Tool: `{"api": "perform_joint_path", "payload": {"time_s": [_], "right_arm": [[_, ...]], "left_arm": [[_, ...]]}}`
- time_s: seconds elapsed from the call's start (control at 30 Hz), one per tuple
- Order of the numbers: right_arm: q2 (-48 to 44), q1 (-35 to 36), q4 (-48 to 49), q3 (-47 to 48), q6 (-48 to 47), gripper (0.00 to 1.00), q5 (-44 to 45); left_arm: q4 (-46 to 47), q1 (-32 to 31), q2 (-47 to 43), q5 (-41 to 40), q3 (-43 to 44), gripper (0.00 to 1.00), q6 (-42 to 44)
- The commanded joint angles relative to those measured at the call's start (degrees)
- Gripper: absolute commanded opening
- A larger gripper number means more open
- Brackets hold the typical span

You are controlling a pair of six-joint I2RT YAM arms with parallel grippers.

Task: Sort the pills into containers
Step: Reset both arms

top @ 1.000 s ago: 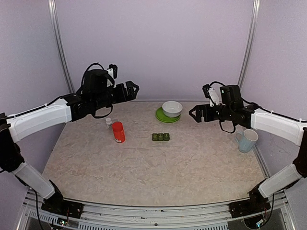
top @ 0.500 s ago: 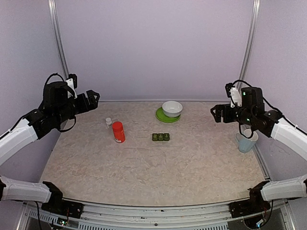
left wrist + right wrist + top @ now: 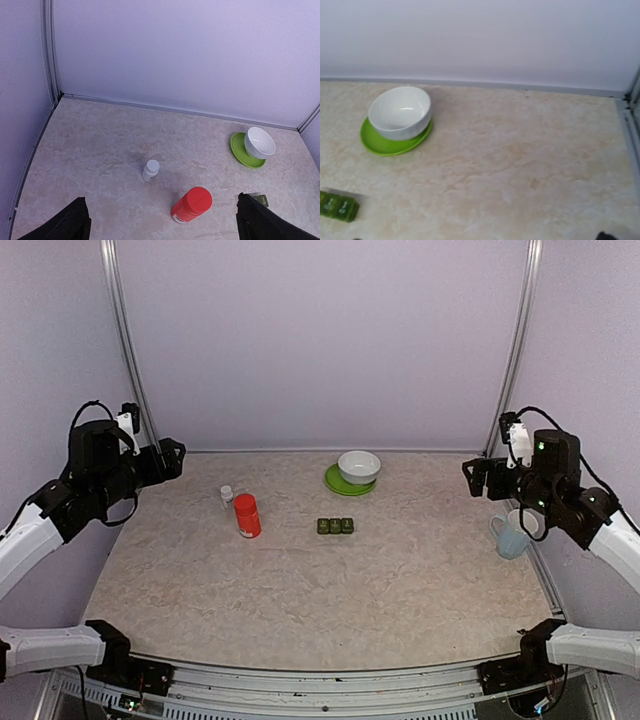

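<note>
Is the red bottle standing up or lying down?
Standing up. The red bottle sits on its base with its round cap on top, beside the tiny white bottle.

top view looks down from behind; raised wrist views both see bowl (image 3: pixel 400 112) and containers (image 3: pixel 340 206)

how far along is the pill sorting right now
Nothing looks done: the containers sit with lids apparently shut, and the red bottle stands capped. Nothing is in hand: both sets of jaws are open and empty, out at the sides. Opening, picking and sorting the pills all remain; no pills show.
</note>
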Motion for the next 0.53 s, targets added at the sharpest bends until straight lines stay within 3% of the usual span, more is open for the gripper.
{"api": "perform_joint_path", "payload": {"time_s": [0.0,0.5], "right_arm": [[-3.51,-0.62,-0.18,-1.58,-1.01,1.00,4.25],[-7.16,-0.62,0.85,-2.79,-1.01,1.00,6.93]], "left_arm": [[-1.73,1.09,-2.08,0.48,-0.63,0.99,2.04],[-0.93,3.00,-3.00,1.93,-2.26,0.99,3.01]]}}
